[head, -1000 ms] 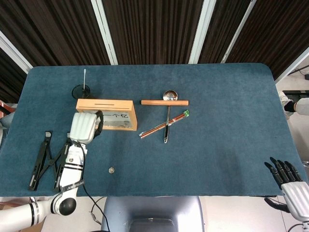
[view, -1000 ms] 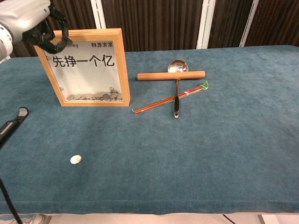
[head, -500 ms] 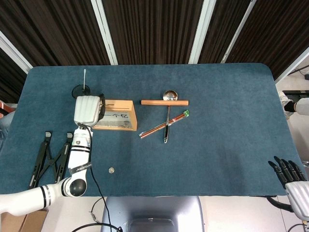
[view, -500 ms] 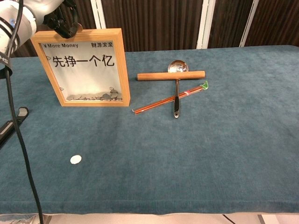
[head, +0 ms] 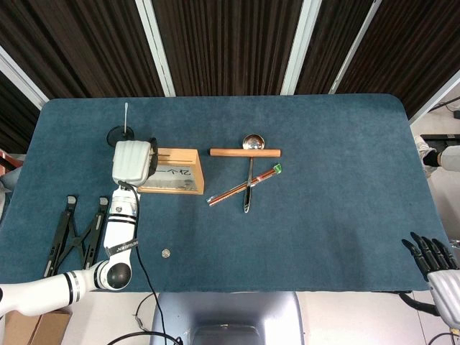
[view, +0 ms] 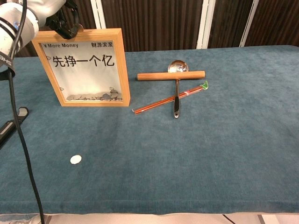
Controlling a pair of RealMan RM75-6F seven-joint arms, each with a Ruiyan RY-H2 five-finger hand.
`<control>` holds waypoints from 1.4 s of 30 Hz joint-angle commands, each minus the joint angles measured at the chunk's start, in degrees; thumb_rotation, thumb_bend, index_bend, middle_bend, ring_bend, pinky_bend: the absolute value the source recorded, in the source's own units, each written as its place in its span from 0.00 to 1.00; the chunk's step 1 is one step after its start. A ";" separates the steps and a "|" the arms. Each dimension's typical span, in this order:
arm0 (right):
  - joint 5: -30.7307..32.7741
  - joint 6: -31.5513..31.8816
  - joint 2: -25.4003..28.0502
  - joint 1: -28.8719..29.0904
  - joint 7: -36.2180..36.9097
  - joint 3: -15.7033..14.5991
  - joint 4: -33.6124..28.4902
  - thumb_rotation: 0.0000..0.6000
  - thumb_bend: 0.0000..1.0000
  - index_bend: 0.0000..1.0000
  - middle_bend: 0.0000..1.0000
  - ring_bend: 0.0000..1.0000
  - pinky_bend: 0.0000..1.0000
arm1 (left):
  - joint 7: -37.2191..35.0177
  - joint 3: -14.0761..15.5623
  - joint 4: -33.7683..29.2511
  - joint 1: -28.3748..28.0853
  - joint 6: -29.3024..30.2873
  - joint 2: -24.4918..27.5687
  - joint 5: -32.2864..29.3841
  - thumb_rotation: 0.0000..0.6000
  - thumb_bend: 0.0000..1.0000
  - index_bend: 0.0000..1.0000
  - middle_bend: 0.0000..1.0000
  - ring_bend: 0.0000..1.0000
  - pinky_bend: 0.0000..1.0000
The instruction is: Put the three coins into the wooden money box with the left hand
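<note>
The wooden money box (view: 122, 65) stands upright at the left of the table, with a clear front and several coins lying in its bottom (view: 100, 97). In the head view the box (head: 180, 172) is half covered by my left hand (head: 132, 161). That hand (view: 63, 21) hovers at the box's top left corner with its dark fingertips curled together just over the top edge. A coin is pinched between them. One silver coin (view: 75, 159) lies alone on the cloth near the front edge (head: 166, 253). My right hand (head: 433, 260) hangs off the table's front right corner, fingers apart and empty.
A wooden stick (view: 171, 75), a metal ladle (view: 177, 88) and red chopsticks (view: 170, 99) lie right of the box. Black folding tools (head: 72, 233) lie at the front left. A black round base with a white rod (head: 122, 133) stands behind the box.
My left hand has moved from in front of the box up and back to its top left corner. The right hand has barely moved at the bottom right. The lone coin has stayed put.
</note>
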 commanded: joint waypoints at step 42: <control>-3.03 0.72 -0.54 -0.24 -1.24 -1.28 0.48 1.00 0.15 0.00 0.00 0.00 0.00 | -17.78 34.15 -0.51 24.35 8.00 -8.51 35.05 1.00 0.41 0.42 1.00 1.00 1.00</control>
